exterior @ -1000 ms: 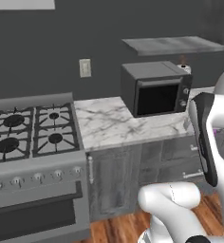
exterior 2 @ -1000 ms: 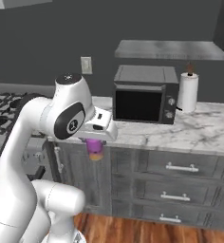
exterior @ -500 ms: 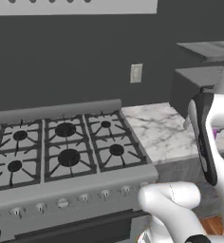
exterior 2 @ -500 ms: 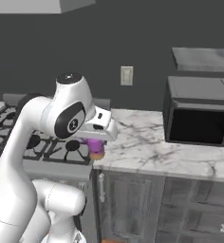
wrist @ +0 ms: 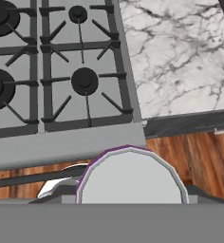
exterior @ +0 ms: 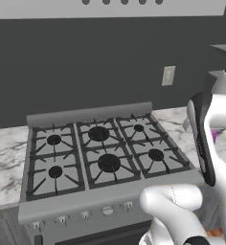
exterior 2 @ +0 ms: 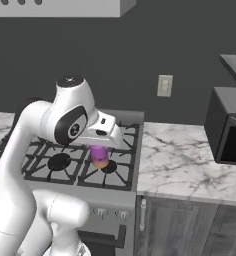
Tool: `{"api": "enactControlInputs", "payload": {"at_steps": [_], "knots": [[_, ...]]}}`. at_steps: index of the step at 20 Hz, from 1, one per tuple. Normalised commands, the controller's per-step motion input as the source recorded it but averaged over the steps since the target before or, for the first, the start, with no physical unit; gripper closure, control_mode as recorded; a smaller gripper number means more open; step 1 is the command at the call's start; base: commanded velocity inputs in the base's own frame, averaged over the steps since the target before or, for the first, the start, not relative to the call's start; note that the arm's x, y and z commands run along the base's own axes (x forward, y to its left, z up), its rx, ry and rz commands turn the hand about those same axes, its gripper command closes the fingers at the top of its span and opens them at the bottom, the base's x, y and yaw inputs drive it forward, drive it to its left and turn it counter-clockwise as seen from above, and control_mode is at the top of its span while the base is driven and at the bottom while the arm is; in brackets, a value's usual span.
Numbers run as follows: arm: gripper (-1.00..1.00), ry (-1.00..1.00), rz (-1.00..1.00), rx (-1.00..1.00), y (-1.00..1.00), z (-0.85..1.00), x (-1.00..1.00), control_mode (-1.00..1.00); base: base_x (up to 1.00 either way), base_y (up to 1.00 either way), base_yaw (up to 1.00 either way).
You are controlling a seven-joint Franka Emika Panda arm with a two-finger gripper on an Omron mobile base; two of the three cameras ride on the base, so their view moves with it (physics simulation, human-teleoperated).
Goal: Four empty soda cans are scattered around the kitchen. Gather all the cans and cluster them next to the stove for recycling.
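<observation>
A purple soda can (exterior 2: pixel 99 158) with a silver top (wrist: pixel 131 179) hangs upright under my hand, and my gripper (exterior 2: pixel 100 151) is shut on it. It is held above the stove's front right corner, near the front right burner (wrist: pixel 84 80). The stove (exterior: pixel 100 153) is a wide steel gas range with black grates and front knobs. In the left base view a sliver of the purple can (exterior: pixel 213 136) peeks from behind my arm.
A marble counter (exterior 2: pixel 190 165) runs right of the stove, with a black-fronted microwave (exterior 2: pixel 229 125) at its far end. More marble counter (exterior: pixel 5 158) lies left of the stove. A wall outlet (exterior 2: pixel 164 85) sits behind. Wooden floor (wrist: pixel 190 152) lies below the hand.
The base has driven left, so both base views slid from the microwave and counter to the stove. The purple can stays in my gripper.
</observation>
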Motion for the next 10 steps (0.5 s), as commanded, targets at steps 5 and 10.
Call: {"api": "enactControlInputs", "payload": {"at_steps": [5, 10], "knots": [[1.00, 0.00, 0.00, 0.00, 0.00, 0.00, 0.00, 1.00, 0.47, 0.03, 0.00], [1.00, 0.00, 0.00, 0.00, 0.00, 0.00, 0.00, 1.00, 0.40, 0.00, 0.00]]}}
